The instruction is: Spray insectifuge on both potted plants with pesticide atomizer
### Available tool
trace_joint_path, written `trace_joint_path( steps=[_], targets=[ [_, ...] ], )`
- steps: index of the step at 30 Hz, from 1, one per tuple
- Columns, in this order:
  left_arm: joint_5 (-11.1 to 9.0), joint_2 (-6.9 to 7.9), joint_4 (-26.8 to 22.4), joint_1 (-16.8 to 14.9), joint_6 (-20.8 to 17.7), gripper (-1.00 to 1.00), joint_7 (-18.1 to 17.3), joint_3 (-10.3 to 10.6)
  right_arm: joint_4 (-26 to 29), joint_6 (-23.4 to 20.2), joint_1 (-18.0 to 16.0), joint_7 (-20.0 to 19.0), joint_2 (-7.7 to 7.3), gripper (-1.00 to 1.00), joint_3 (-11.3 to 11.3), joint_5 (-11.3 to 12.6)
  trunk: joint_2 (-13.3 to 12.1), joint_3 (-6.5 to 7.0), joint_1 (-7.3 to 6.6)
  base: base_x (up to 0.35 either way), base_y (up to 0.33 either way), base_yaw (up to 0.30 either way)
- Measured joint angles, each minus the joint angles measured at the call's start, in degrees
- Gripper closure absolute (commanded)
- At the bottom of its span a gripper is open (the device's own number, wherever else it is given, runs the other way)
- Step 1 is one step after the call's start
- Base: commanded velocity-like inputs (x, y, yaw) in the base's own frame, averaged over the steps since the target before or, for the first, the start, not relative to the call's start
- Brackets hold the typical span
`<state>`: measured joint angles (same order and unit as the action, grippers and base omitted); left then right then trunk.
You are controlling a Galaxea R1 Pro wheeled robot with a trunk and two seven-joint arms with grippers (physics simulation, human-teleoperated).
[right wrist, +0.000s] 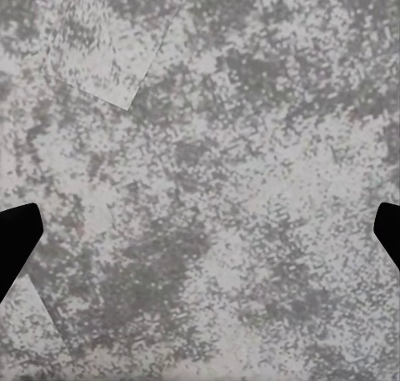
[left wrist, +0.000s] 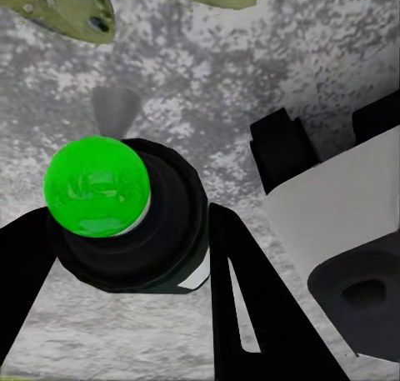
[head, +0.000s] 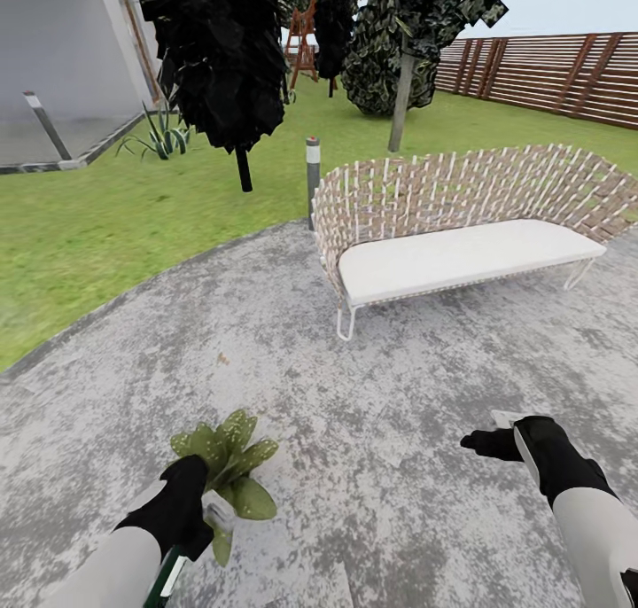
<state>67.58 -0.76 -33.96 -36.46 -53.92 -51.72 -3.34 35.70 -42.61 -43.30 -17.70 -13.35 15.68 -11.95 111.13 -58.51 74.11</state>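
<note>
At the far left of the head view the lawn of the garden (head: 115,227) meets the grey paved patio (head: 372,413), with a spiky plant (head: 162,136) and a dark tree (head: 226,58) behind. Low on the left, the left gripper (head: 190,524) is clenched around the pesticide atomizer (head: 164,577), whose dark green body and white label patch peek out beside the forearm. In the left wrist view the bottle (left wrist: 133,231) sits between the black fingers (left wrist: 250,306), seen end on, with a bright green round cap on top and a faint grey puff just beyond it, which may be spray. Touching distance ahead of that hand stands one potted plant (head: 226,466), its broad leaves spreading over the paving; leaf tips (left wrist: 62,10) show past the bottle.

Further right sits a woven bench (head: 461,227) with a pale cushion, and the slat fence (head: 549,72) runs behind. The right gripper (head: 496,440) hangs over bare paving, released, its fingertips (right wrist: 17,239) wide apart and holding nothing.

The step in hand looks like spraying the first plant. Next, the nozzle likely needs sweeping across every leaf, then the robot must find the second plant, which I cannot see here
</note>
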Motion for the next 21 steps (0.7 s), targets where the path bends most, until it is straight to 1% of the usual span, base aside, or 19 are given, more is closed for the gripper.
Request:
trace_joint_path(
  steps=[2,4,8,11,15,21],
  targets=[
    [-0.18,-0.77,-0.49,-0.01,-0.14,1.0,-0.02,-0.01,0.0,0.0,0.0,0.0,-0.02,-1.0,0.0,0.01,0.0,0.0,0.0,0.0,0.0,0.003],
    [-0.23,-2.37,-0.85,0.01,-0.23,1.0,-0.03,-0.02,0.0,0.0,0.0,0.0,-0.04,-1.0,0.0,-0.01,0.0,0.0,0.0,0.0,0.0,0.0],
    [0.02,-3.35,-1.15,-0.07,-0.12,1.0,-0.03,0.0,0.02,0.0,0.0,0.0,-0.04,-1.0,0.0,0.02,0.0,0.0,0.0,0.0,0.0,0.0],
    [0.18,-3.43,-1.23,-0.08,-0.15,1.0,-0.03,-0.04,0.01,0.0,0.0,-0.01,-0.04,-1.0,0.0,-0.01,0.0,0.0,0.0,0.0,0.0,0.0],
    [0.35,-3.31,-3.42,-0.08,-0.18,1.0,-0.03,-0.09,0.0,0.0,0.0,0.0,-0.04,-1.0,0.0,-0.01,0.0,0.0,0.0,0.0,0.0,0.0],
    [0.36,-3.31,-4.0,-0.33,-0.21,1.0,-0.09,-0.11,0.0,0.0,0.01,0.01,-0.04,-1.0,0.0,-0.01,0.0,0.0,0.0,0.0,0.0,0.0]
  ],
)
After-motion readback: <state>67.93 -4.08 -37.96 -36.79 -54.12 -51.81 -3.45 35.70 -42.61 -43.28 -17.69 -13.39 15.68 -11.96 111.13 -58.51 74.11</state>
